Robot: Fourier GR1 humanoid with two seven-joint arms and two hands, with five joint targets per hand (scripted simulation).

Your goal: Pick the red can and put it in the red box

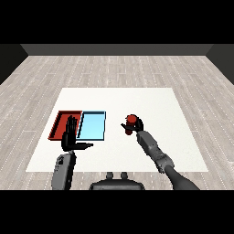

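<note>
The red can [131, 120] stands upright on the white table, right of both trays. My right hand [135, 127] is curled round its middle, so the can shows above and below the fingers. The red tray [59, 122] lies at the left with nothing visible in it. My left hand [69, 135] is held over the red tray's near right part, fingers straight and pointing away, thumb stretched out to the right, holding nothing.
A light blue tray [93, 125] lies right next to the red tray, between it and the can. The white table [151, 100] stretches wide behind and to the right of the can; grey wooden floor surrounds it.
</note>
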